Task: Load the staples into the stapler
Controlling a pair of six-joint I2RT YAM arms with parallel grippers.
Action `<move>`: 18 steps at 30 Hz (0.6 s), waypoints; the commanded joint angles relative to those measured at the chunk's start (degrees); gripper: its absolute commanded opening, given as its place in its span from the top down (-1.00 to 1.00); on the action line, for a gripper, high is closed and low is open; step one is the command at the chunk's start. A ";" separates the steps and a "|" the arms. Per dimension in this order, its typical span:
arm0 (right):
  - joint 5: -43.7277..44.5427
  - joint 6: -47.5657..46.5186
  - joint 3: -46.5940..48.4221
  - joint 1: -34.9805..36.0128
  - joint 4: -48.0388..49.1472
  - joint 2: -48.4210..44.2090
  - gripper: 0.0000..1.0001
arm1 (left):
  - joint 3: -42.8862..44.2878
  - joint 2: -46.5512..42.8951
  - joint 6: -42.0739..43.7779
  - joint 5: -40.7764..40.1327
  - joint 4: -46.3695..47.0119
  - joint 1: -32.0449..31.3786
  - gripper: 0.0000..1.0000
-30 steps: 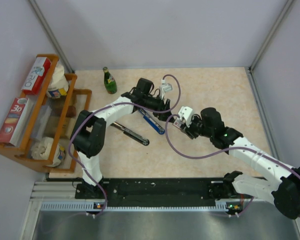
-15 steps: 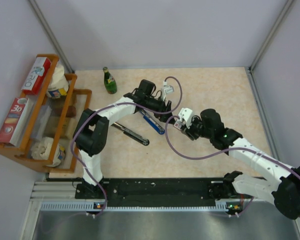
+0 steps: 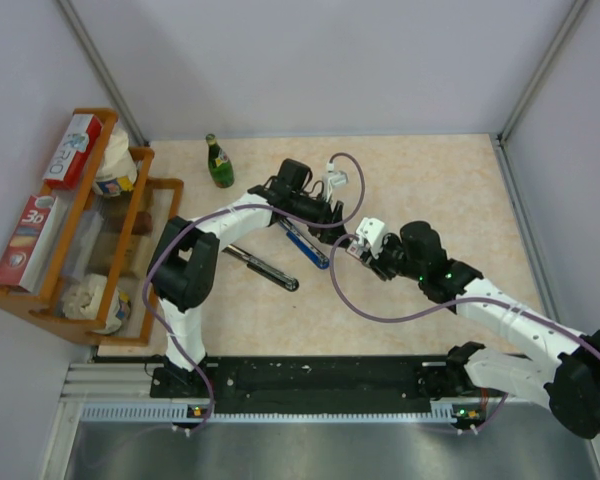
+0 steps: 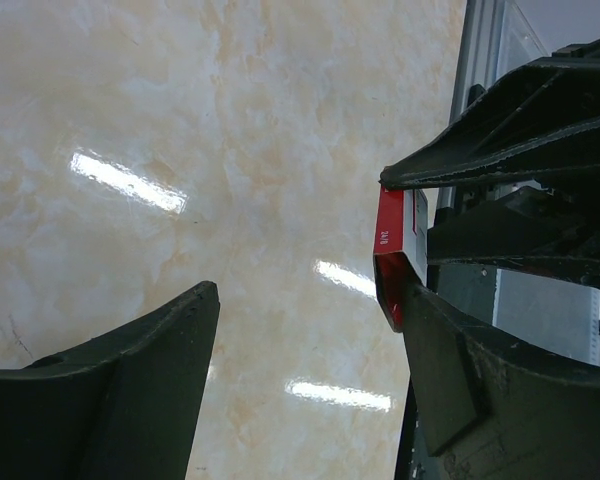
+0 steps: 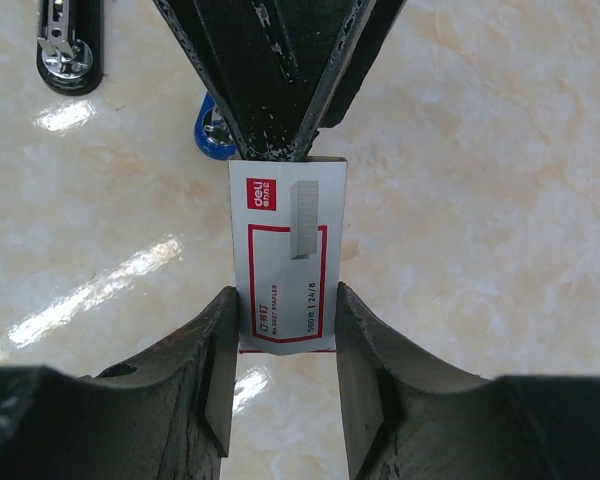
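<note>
Movement has been slight: my right gripper [image 5: 285, 322], clamped on the near end of the staples box [image 5: 287, 250], has dipped a little beside my left gripper [image 4: 305, 300], just to the right of the blue stapler [image 3: 306, 243]. The left jaws stand wide, with the box's red edge right by one finger, gripping nothing yet. I judge a handover or box-opening is close; no staples are out. I cannot see the inner tray, nor whether the stapler is open; only its tip shows from my right wrist.
</note>
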 commanded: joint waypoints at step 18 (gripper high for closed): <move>2.44 0.10 -0.13 2.51 11.86 -0.02 0.24 | 3.83 1.24 3.52 0.96 -3.54 -2.51 -0.44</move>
